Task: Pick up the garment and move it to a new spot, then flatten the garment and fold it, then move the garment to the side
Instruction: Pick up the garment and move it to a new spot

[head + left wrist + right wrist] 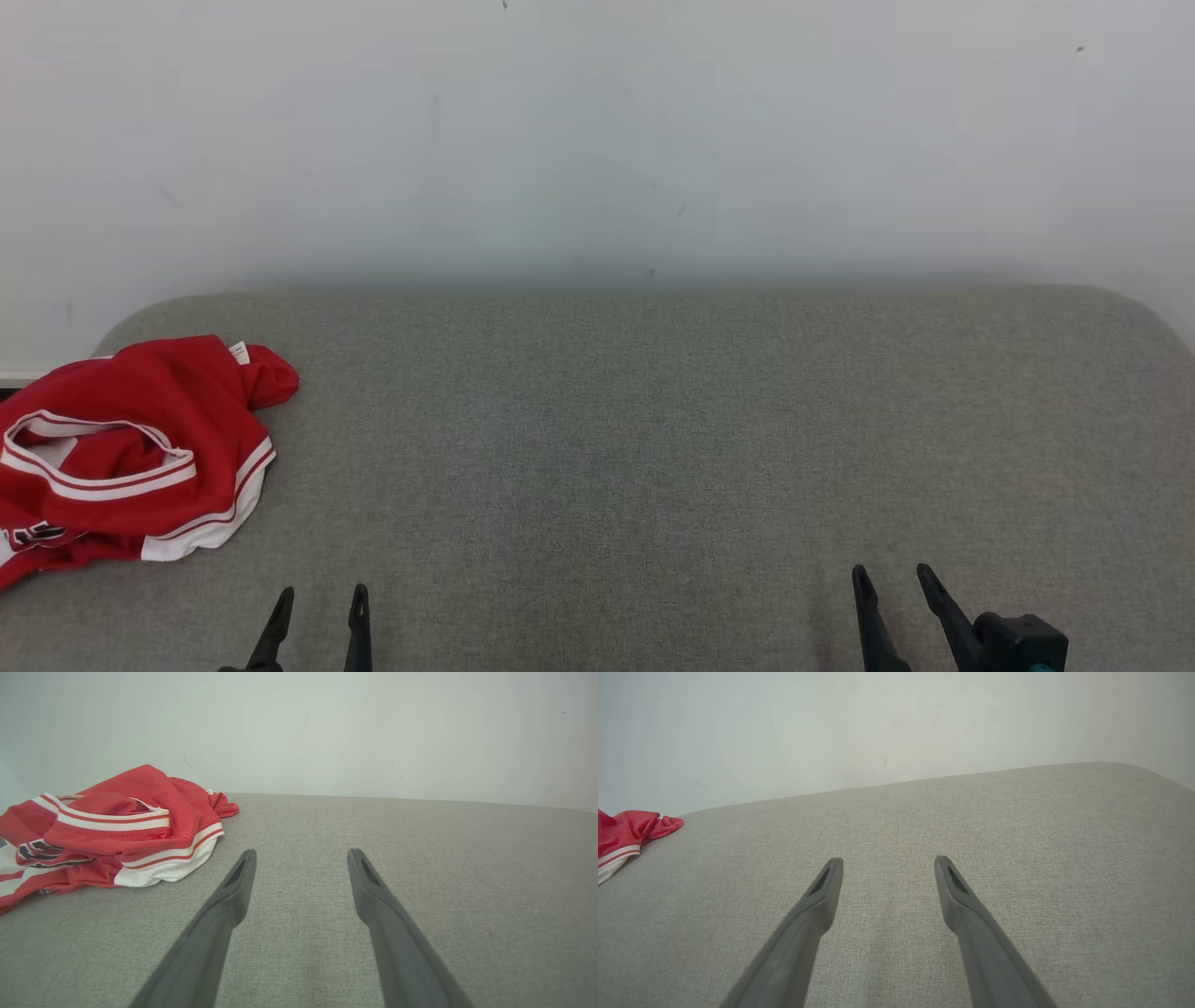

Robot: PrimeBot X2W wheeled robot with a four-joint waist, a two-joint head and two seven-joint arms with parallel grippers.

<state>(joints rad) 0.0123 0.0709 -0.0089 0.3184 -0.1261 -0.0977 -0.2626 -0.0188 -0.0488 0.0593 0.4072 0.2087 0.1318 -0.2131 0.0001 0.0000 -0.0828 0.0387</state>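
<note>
A wide padded surface, covered in grey woven fabric and rounded at its far corners, is seen stretching across the head view. A single red garment with white-and-red striped trim is laid directly on it at the left side, near the far left corner. The garment is crumpled into a loose heap, with a small white label turned up at its far edge and dark lettering partly shown on a near fold.

Soft even light, sharp; perhaps slight wide-angle stretch.
</note>
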